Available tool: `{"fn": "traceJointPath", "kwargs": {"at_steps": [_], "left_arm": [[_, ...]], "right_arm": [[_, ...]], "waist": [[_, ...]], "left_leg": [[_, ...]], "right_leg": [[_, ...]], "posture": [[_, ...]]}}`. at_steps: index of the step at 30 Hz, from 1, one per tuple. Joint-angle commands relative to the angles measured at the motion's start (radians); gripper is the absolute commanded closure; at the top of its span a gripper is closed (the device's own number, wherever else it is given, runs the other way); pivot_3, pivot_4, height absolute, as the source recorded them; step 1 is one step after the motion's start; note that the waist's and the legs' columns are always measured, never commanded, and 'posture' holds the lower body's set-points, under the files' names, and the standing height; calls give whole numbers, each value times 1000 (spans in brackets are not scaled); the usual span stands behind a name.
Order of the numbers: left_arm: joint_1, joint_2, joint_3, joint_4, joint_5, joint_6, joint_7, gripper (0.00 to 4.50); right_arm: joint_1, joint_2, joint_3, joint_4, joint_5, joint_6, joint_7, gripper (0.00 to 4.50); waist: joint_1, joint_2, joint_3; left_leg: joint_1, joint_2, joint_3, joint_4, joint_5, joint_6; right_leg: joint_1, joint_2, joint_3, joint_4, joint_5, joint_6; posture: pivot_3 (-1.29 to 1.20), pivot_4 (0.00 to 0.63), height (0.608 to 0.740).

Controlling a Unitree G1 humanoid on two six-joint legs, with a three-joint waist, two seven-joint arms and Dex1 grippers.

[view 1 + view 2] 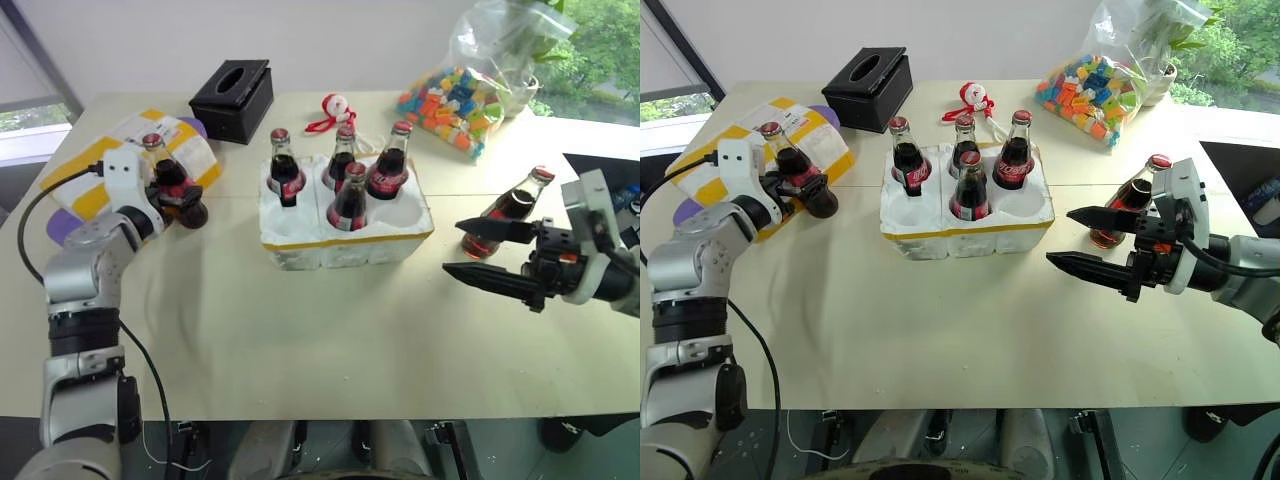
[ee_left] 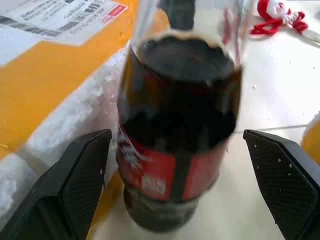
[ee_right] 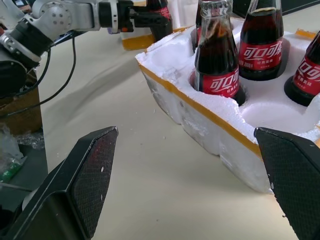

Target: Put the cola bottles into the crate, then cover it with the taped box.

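The crate (image 1: 345, 248), white foam with a yellow band, stands mid-table and holds several cola bottles (image 1: 350, 196) upright in its wells. Another cola bottle (image 2: 177, 125) stands on the table against the side of the taped box (image 1: 118, 150) at the left. My left gripper (image 1: 185, 197) is open around that bottle, one finger (image 2: 75, 185) on each side with gaps showing. One more bottle (image 1: 512, 205) stands at the right, just beyond my right gripper (image 1: 452, 247). That gripper is open, empty, and points left toward the crate.
A black tissue box (image 1: 232, 98) sits at the back, a red and white Santa toy (image 1: 333, 110) behind the crate, and a bag of coloured blocks (image 1: 455, 100) at the back right. A purple object (image 1: 58, 228) pokes out from under the taped box.
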Motion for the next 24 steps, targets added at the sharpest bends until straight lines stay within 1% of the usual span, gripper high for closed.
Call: {"fn": "traceJointPath", "kwargs": {"at_steps": [1,4,7,9,10,11,12,15,19,21,22,24], "left_arm": [[-63,-2,-22,95,35,-91,-20,84],[-100,-8,-43,187,58,-142,-35,84],[-113,-10,-63,222,70,-168,-61,84],[-115,-8,-65,220,69,-176,-73,592],[-115,-3,-63,214,69,-174,-77,962],[-115,2,-61,208,70,-170,-81,1453],[-115,11,-60,198,70,-164,-88,1636],[-112,41,-60,169,69,-147,-122,1617],[-144,115,-3,50,-86,-8,-305,1617],[-160,174,1,-39,-207,105,-457,1617],[-165,207,-7,-83,-260,151,-534,1617],[-171,265,-26,-160,-353,230,-670,1617]], "right_arm": [[-6,-1,-38,-26,22,-5,-4,0],[-9,0,-34,-26,24,-5,-10,0],[-10,1,-34,-28,27,-5,-15,0],[-10,1,-33,-30,27,-6,-19,0],[-9,0,-35,-31,29,-5,-20,0],[-7,-1,-36,-31,30,-5,-21,0],[-6,-3,-38,-32,31,-4,-22,0],[1,-6,-43,-31,30,-6,-20,0],[6,-11,-44,-26,24,-9,-12,0],[6,-11,-39,-22,17,-13,-9,0],[5,-10,-33,-22,13,-14,-9,0],[5,-8,-28,-21,7,-17,-8,0]], "waist": [[0,0,0],[0,0,0],[-1,0,0],[-1,0,0],[-1,0,0],[0,0,0],[0,0,0],[-1,0,0],[-3,-4,2],[-4,-5,3],[-4,-5,3],[-3,-5,3]], "left_leg": [[0,0,0,0,0,0],[0,0,0,0,0,0],[0,0,0,0,0,1],[0,0,0,0,0,1],[0,0,0,0,0,1],[0,0,0,0,0,1],[0,0,0,0,0,1],[-1,0,0,0,0,1],[-3,0,0,0,0,1],[-7,0,0,1,1,-1],[-9,0,0,1,4,-5],[-13,0,0,2,4,-6]], "right_leg": [[0,0,0,0,0,0],[0,0,0,0,0,0],[0,0,0,0,0,0],[0,0,0,0,0,0],[0,0,0,0,0,0],[0,0,0,0,0,0],[0,0,0,0,0,0],[-1,0,0,0,0,0],[-4,0,0,1,0,0],[-8,0,0,2,0,0],[-10,0,0,2,0,-1],[-13,0,0,2,1,-1]], "posture": [[0,150,732],[0,150,732],[0,150,732],[0,150,732],[0,150,732],[0,150,732],[0,150,732],[0,150,732],[0,150,732],[0,150,732],[0,150,732],[0,150,732]]}}
